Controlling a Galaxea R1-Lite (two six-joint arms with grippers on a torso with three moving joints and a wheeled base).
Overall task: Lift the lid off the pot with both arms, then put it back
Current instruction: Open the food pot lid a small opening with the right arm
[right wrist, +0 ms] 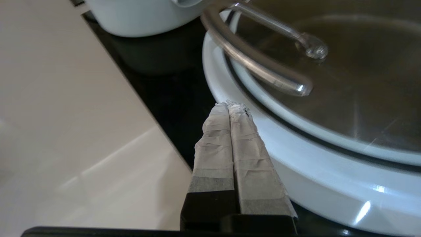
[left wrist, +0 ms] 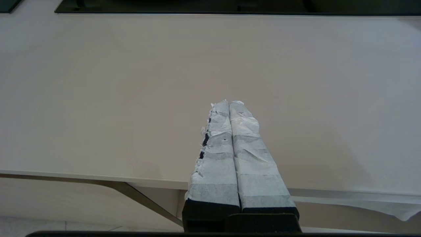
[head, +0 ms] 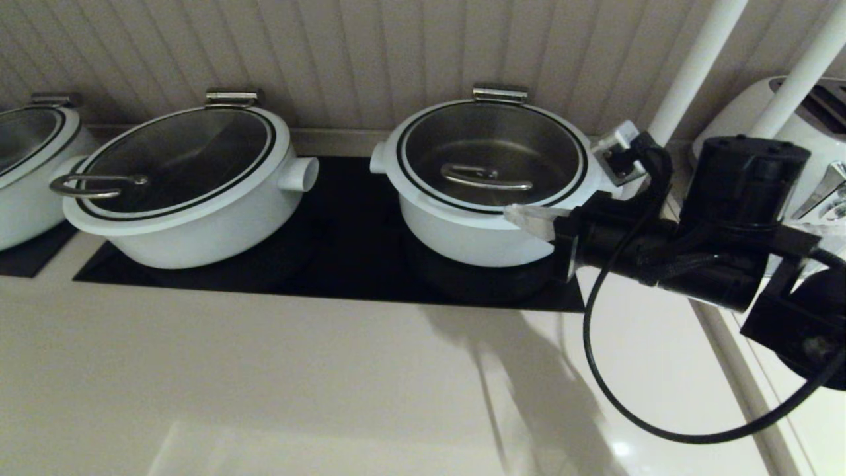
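Observation:
The pot is round and white and stands on a black hob at the back, with a steel hinge bracket at its far rim. The glass lid sits on it, with its steel bar handle at the centre. My right gripper is shut and empty, its taped fingertips just off the pot's front right rim. The right wrist view shows the gripper beside the pot's white rim, with the lid and handle beyond. My left gripper is shut and empty over the beige counter, outside the head view.
A wider white pot with a loop-handled lid stands to the left on the black hob. A third pot is at the far left. A white appliance and two white poles stand at the right. The beige counter lies in front.

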